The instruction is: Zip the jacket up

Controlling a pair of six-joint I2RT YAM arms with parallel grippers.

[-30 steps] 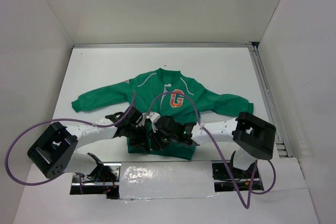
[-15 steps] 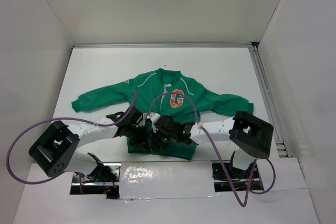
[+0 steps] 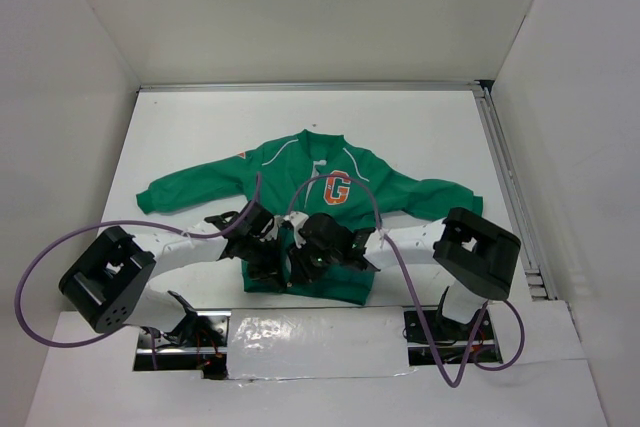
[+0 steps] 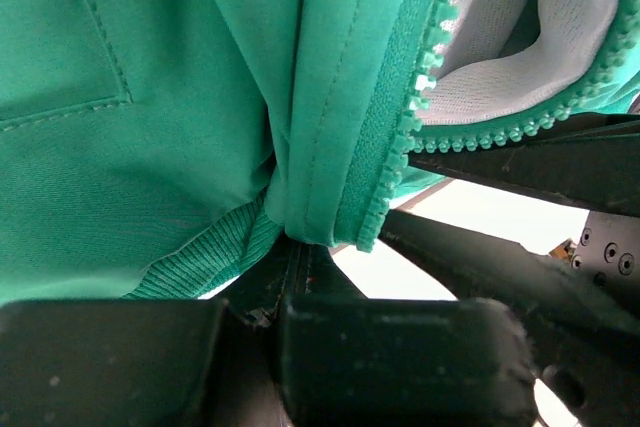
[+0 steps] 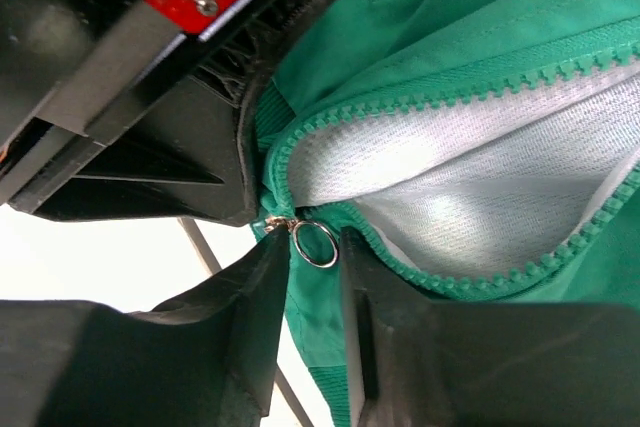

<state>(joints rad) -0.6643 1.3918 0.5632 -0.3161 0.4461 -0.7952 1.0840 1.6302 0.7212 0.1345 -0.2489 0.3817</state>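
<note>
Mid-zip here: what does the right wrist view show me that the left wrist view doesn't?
Only the right wrist view shows the zipper's metal pull ring, sitting at the tips of the right gripper, whose fingers stand apart. Only the left wrist view shows, close up, the left gripper pinched on the bottom edge of the jacket beside its ribbed hem. Both show the unjoined zipper teeth and the white lining.

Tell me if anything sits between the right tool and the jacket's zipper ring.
Nothing visible does. The zipper ring lies uncovered, right at the tips of the right tool. The left tool grips the jacket beside it, off that path.
</note>
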